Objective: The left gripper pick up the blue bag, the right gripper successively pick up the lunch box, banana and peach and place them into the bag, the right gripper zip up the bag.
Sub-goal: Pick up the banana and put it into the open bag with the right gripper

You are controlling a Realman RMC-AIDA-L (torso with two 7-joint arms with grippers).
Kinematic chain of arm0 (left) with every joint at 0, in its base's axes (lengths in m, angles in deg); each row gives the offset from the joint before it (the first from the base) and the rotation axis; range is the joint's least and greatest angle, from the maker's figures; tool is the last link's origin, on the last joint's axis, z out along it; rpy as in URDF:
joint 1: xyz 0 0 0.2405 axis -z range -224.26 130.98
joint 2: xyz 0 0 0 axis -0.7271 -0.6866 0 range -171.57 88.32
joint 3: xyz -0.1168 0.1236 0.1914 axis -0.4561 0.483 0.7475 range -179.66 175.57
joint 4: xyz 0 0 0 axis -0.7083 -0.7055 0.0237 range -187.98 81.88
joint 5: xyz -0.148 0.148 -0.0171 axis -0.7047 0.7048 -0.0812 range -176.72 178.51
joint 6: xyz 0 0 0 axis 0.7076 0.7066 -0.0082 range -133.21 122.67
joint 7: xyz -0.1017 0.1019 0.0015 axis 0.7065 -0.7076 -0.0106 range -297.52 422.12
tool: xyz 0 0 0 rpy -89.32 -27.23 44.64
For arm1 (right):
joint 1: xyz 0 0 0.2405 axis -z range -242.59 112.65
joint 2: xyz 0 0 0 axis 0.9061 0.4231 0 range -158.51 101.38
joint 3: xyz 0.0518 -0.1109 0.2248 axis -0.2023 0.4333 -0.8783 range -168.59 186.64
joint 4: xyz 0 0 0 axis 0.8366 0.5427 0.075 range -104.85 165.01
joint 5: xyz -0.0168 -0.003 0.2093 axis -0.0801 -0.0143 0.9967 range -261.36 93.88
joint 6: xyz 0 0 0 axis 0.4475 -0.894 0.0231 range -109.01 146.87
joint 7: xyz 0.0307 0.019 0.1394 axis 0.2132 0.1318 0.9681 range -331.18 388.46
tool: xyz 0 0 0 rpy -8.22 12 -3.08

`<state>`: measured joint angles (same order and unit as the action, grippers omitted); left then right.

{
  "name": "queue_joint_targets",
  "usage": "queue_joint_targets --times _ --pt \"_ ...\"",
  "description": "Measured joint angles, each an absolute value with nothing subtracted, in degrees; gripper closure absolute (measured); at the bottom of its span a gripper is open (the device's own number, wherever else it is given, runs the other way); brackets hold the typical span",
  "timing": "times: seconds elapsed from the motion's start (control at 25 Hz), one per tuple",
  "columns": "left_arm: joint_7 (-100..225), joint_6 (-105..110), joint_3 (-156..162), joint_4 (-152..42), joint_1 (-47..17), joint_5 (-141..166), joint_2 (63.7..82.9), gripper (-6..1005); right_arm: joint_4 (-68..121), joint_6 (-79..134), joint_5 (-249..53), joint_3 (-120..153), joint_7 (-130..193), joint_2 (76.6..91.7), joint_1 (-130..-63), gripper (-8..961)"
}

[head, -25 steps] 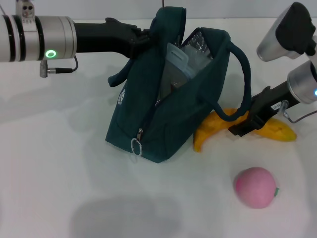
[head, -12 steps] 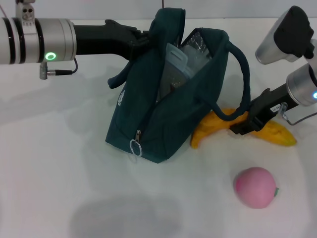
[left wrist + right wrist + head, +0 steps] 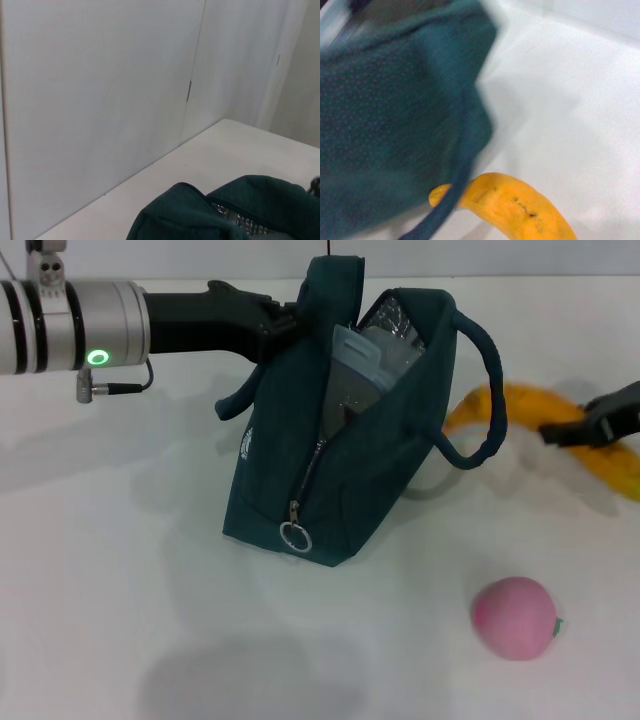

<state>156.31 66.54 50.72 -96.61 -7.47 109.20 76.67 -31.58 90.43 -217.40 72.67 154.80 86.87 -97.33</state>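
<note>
1. While the left claw (image 3: pixel 285 320) pinches the upper edge of the blue bag (image 3: pixel 340 440) and holds it upright on the white surface (image 3: pixel 120 570), the head view shows the bag's mouth unzipped, with the clear lunch box (image 3: pixel 375 355) already standing inside. The zipper's ring pull (image 3: pixel 295 536) hangs low on the bag's front. At the far right edge the right claw (image 3: pixel 590 428) is closed around the banana (image 3: pixel 540 410), which is blurred and seems to be off the surface, beside the bag's loose handle (image 3: pixel 480 400). The peach (image 3: pixel 515 617) lies alone on the surface, well apart from the bag.

2. From the left wrist view, only the bag's teal top edge (image 3: pixel 200 210) appears, with a pale wall behind; the claw's own fingers are not visible.

3. From the right wrist view, the banana (image 3: pixel 520 210) sits close against the bag's side (image 3: pixel 395 110), with the handle strap (image 3: pixel 445 205) crossing in front of its tip.

4. Judging by this, the banana step is in hand. The next move calls for carrying the banana over the open mouth, clear of the handle, and lowering it beside the lunch box.
</note>
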Motion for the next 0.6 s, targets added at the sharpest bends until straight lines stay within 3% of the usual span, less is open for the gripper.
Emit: queue_joint_targets --times 0.24,0.6 --pt "154.48 67.14 50.69 -97.35 -9.18 104.30 76.59 889 -35.09 85.20 -211.74 71.21 154.55 86.73 -92.20 521" --pt "152.04 70.56 50.70 -97.86 -10.94 99.32 76.03 889 -35.17 75.88 -199.61 72.51 147.28 87.19 -90.33 523"
